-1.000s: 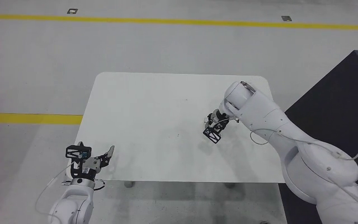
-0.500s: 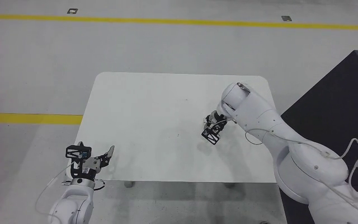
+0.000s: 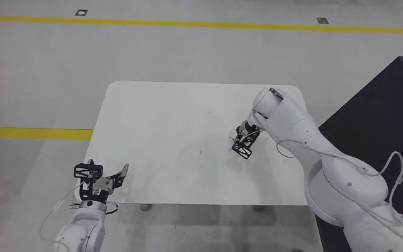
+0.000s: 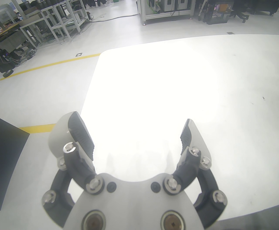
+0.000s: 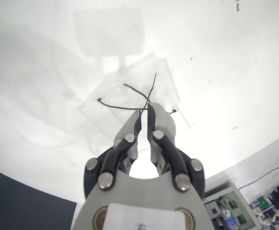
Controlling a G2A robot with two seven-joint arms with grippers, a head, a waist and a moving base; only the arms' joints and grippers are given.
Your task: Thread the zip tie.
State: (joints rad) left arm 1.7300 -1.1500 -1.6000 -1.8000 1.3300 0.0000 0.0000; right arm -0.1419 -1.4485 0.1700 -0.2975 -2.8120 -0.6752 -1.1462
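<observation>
My right gripper (image 5: 143, 109) hangs over a clear shallow tray (image 5: 102, 91) on the white table (image 3: 164, 113). Its fingers are nearly shut but hold nothing; a thin black zip tie (image 5: 153, 86) lies below them in the tray. Two more black zip ties (image 5: 117, 107) lie crossed in the tray. From above, the right gripper (image 3: 242, 147) is right of the table's middle. My left gripper (image 4: 131, 118) stands open and holds nothing; it is at the table's front left corner (image 3: 113, 176), far from the tray.
The tabletop (image 4: 174, 76) carries nothing else besides a few small dark specks (image 5: 237, 6). A dark panel (image 3: 378, 107) stands beside the table's right edge. Yellow floor lines (image 3: 189, 24) run behind and to the left.
The right gripper has shifted slightly back and to the right over the tray. The left arm has not moved.
</observation>
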